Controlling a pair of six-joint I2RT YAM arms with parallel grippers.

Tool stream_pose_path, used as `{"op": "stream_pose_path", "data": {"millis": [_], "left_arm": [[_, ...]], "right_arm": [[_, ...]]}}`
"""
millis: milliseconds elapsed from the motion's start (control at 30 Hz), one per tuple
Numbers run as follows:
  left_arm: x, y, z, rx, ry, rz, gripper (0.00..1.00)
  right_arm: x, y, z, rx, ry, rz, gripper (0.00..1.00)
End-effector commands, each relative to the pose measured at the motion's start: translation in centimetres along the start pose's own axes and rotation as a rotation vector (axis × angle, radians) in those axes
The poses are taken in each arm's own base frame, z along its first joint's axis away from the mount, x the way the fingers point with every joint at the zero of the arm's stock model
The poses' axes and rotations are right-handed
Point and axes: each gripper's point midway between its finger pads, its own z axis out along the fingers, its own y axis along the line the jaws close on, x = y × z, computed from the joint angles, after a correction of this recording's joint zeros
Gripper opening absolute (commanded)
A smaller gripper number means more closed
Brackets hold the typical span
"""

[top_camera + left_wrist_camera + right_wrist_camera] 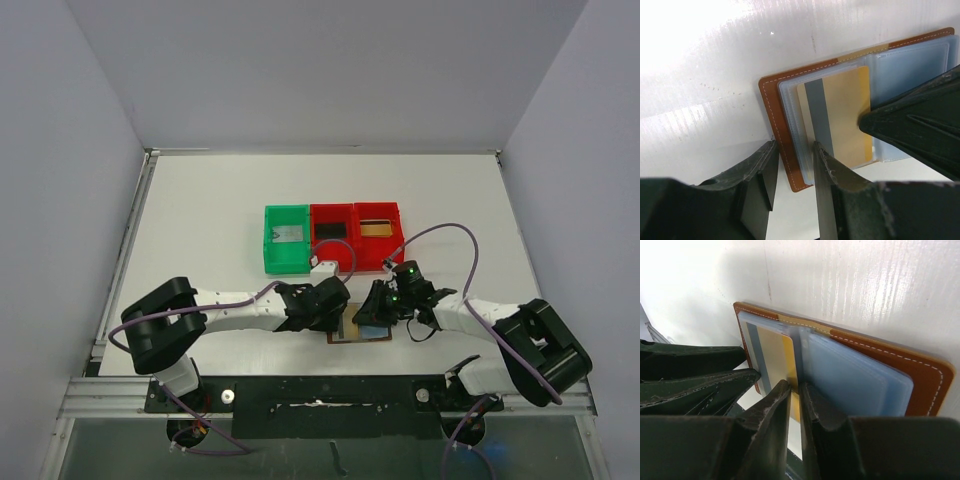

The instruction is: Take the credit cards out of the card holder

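Your left gripper (793, 152) has its jaws apart, straddling the card holder (771, 100) at its brown rim, likely to pin it flat. Your right gripper (796, 390) has its jaws nearly together at the gold card (847, 115) edge; I cannot tell whether they grip it.

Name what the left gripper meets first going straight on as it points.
The card holder: its brown rim sits between the left gripper's fingers, with the gold card just beyond, though depth is unclear.

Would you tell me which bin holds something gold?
The rightmost red bin; the middle red bin holds something dark, and the left bin is green.
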Motion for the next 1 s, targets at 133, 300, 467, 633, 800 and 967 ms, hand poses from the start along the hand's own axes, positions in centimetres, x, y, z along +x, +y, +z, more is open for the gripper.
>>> {"op": "stream_pose_path", "data": {"millis": [133,300,467,633,800,967], "left_arm": [[-0.4,0.1,0.1,-0.041,-0.013,0.025,0.29],[-0.4,0.4,0.1,-0.052,-0.016,0.017,0.28],[-0.3,0.4,0.2,-0.054,-0.015,0.015,0.27],[-0.4,0.3,0.2,-0.056,-0.018,0.011,0.27],[-1.2,0.7,-0.5,-0.073,-0.059,-0.019,0.27],[-2.4,1.4,-2.1,-0.079,-0.124,-0.078,0.28]], "right_arm": [[-1.1,-0.1,-0.5,0.02,-0.051,-0.021,0.04],[-1.6,-0.7,-1.5,0.021,-0.064,-0.024,0.01],[-1.7,-1.5,-2.1,0.007,-0.049,-0.017,0.01],[-1.5,-1.7,-2.1,0.007,-0.034,-0.021,0.01],[-1.4,-1.1,-1.6,-0.024,-0.027,-0.017,0.01],[-1.2,-0.3,-0.2,-0.006,-0.023,-0.028,0.02]]}}
